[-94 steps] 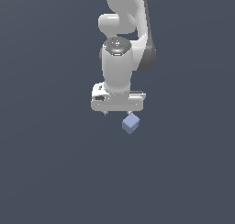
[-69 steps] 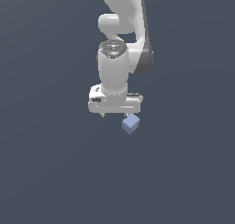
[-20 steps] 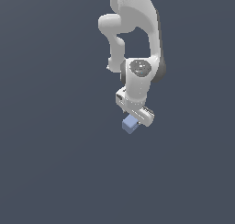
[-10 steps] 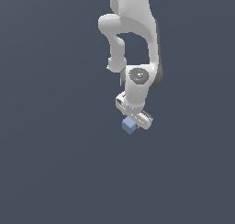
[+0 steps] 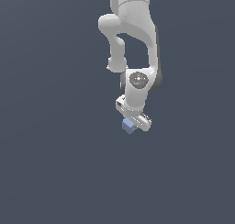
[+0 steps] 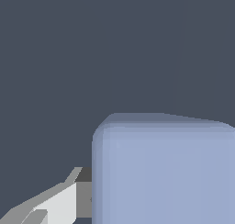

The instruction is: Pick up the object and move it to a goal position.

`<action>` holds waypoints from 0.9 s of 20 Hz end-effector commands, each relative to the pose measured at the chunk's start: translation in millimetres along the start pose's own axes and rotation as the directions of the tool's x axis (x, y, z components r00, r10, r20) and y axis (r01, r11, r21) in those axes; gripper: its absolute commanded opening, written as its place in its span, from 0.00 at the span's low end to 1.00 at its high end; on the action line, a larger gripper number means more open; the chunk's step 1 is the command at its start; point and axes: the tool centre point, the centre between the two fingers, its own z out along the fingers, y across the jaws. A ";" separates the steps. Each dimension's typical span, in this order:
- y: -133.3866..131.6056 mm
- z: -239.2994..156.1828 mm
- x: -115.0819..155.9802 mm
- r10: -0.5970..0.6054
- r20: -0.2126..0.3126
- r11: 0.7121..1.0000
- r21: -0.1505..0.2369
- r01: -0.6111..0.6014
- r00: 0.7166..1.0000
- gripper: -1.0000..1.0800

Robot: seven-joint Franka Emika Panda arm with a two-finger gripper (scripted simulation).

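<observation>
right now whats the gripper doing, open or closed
Gripper: cannot be told whether open or closed; one finger sits beside the small periwinkle-blue matte cube, but the other finger is hidden.

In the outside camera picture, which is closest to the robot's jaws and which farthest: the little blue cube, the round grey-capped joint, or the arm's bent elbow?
1. The blue cube: right at the gripper, partly hidden under it.
2. The round grey-capped joint: just above the gripper.
3. The bent elbow: highest, toward the exterior view's left.
</observation>
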 end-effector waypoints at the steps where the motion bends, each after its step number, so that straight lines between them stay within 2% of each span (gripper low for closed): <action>1: 0.5 1.0 0.3 0.001 0.000 1.000 -0.001 -0.001 1.000 0.00; 11: 0.6 -4.7 1.3 0.000 0.000 1.000 0.000 0.000 1.000 0.00; 18: 4.9 -36.9 9.1 0.000 0.000 1.000 0.000 0.000 1.000 0.00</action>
